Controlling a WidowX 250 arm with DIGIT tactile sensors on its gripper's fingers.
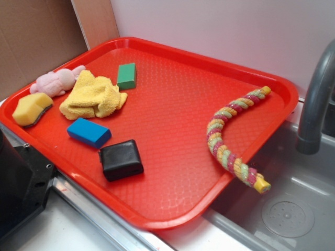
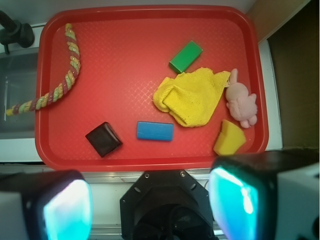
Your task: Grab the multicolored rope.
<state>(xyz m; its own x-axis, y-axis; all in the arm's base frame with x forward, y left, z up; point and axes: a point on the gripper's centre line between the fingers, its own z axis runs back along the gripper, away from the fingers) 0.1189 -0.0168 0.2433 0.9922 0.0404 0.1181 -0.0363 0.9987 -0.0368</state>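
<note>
Two pale fingers [image 2: 65, 207] of my tool [image 2: 150, 205] fill the bottom of the wrist view, spread wide apart with nothing between them; the tool is open and holds nothing. It hangs high above the near long edge of the red tray [image 2: 150, 161], well apart from every item. Nearest that edge lie the black block, the blue block and the yellow sponge. Further in are the yellow cloth [image 2: 192, 97], the green block [image 2: 185, 56] and the pink plush toy [image 2: 241, 102]. The multicolored rope [image 2: 64, 82] curves along the tray's short edge by the sink [image 1: 293, 209]; one capped end rests near the tray's far corner, the other droops over the rim above the basin. Step in hand, as I judge it: the approach, with no grasp begun. Next I should travel toward that short edge, turn the fingers across the rope's on-tray middle, descend, then close.
</note>
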